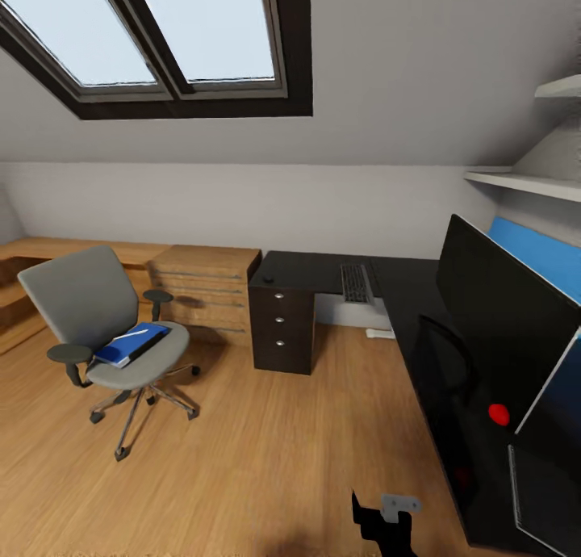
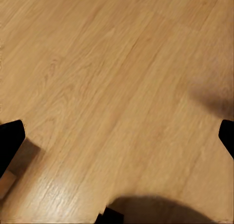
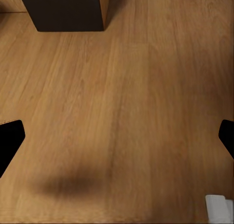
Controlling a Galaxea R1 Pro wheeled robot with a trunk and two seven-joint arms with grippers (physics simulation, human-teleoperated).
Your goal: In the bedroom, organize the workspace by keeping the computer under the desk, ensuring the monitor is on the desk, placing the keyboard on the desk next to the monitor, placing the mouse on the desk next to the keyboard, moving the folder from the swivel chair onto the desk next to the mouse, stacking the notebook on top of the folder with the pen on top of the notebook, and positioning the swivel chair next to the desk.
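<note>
The grey swivel chair (image 1: 89,311) stands on the floor at the left, apart from the desk. On its seat lies the blue folder (image 1: 129,345) with the thin white pen (image 1: 133,333) on top. The black L-shaped desk (image 1: 311,268) carries the keyboard (image 1: 355,283) on its far wing and a small dark mouse (image 1: 267,280) above the drawers. The wide black monitor (image 1: 500,315) stands on the right wing. The computer and the notebook are out of view. My left gripper (image 2: 117,141) and right gripper (image 3: 117,141) hang open over bare floor, nothing between the fingers.
A light wooden drawer unit (image 1: 206,286) and a low bench stand against the far wall. The black drawers (image 3: 66,9) lie ahead of my right gripper. A small white object (image 1: 379,332) sits on the floor under the desk. Shelves (image 1: 524,182) hang at the right.
</note>
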